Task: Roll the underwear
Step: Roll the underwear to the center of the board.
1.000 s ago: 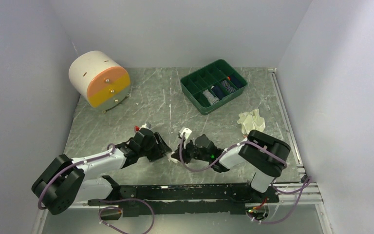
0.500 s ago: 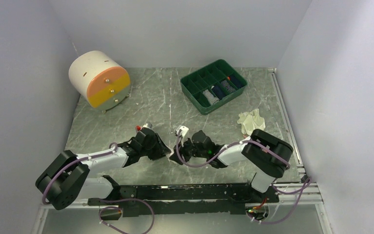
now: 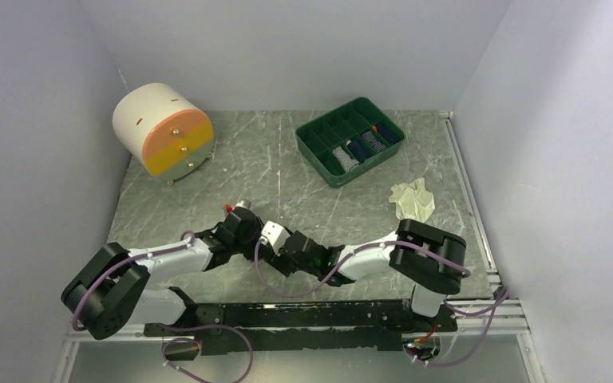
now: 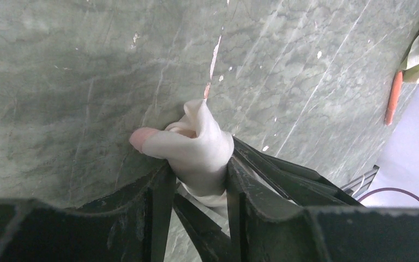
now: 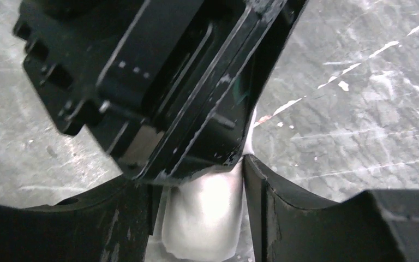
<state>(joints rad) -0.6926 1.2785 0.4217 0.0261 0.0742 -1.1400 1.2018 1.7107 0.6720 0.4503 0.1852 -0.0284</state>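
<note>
A white underwear (image 4: 196, 147) with a pink tip is rolled into a tight bundle. My left gripper (image 4: 199, 164) is shut on it just above the table. My right gripper (image 5: 199, 183) stands open, and its fingers straddle the other end of the same roll (image 5: 204, 218). The body of the left gripper (image 5: 158, 82) fills the view right above it. From the top the two grippers (image 3: 254, 233) (image 3: 278, 246) meet tip to tip at the near middle and hide the roll. A second, cream-white underwear (image 3: 412, 199) lies crumpled at the right, apart from both arms.
A green divided tray (image 3: 311, 148) at the back holds rolled cloths. A round white drawer box (image 3: 164, 129) with orange and yellow fronts stands at the back left. Grey walls enclose the table, and a metal rail (image 3: 469, 207) runs along its right edge.
My right gripper has slid left up against the left gripper, and its jaws have widened. The left jaws have closed in on the roll.
</note>
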